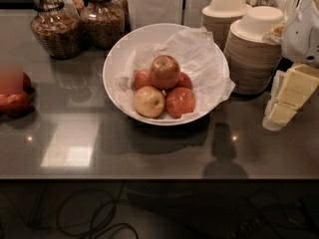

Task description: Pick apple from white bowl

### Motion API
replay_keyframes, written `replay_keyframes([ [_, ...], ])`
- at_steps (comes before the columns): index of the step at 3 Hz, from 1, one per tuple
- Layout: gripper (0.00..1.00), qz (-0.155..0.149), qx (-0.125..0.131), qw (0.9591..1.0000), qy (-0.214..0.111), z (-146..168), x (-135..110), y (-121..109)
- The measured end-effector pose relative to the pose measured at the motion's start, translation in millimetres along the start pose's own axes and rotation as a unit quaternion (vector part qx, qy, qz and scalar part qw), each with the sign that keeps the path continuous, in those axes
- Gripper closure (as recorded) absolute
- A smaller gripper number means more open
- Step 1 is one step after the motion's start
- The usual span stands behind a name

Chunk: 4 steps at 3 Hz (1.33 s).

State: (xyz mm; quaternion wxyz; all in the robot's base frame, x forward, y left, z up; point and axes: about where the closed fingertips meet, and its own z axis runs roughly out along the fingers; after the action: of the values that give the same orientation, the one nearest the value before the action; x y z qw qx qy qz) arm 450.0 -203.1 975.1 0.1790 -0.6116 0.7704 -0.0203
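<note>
The apple (165, 71), large and red-orange with yellow-green streaks, sits on top of the pile in the white bowl (115, 59). The bowl is lined with crumpled white paper (199, 54) and stands in the middle of the dark counter. A paler yellow apple (148, 101) and smaller red apples (180, 101) lie under and around the top apple. My gripper (290, 97), white with yellowish parts, hangs at the right edge. It is to the right of the bowl, apart from it, and holds nothing.
Two stacks of beige disposable bowls (254, 49) stand right behind the bowl, close to the gripper. Glass jars (55, 29) stand at the back left. Red fruit (15, 101) lies at the left edge. The counter's front edge (149, 178) runs below.
</note>
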Motion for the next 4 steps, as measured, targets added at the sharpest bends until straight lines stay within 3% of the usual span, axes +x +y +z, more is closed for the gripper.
replay_keyframes([
  [1,0.00,-0.024,-0.001,0.9985,-0.049,13.9,-37.6,-13.3],
  [2,0.00,-0.024,-0.001,0.9985,-0.049,13.9,-37.6,-13.3],
  [3,0.00,-0.001,0.012,0.9968,-0.080,22.4,-46.2,-20.1],
  [4,0.00,0.020,0.021,0.9910,-0.131,40.3,-67.8,-34.3],
])
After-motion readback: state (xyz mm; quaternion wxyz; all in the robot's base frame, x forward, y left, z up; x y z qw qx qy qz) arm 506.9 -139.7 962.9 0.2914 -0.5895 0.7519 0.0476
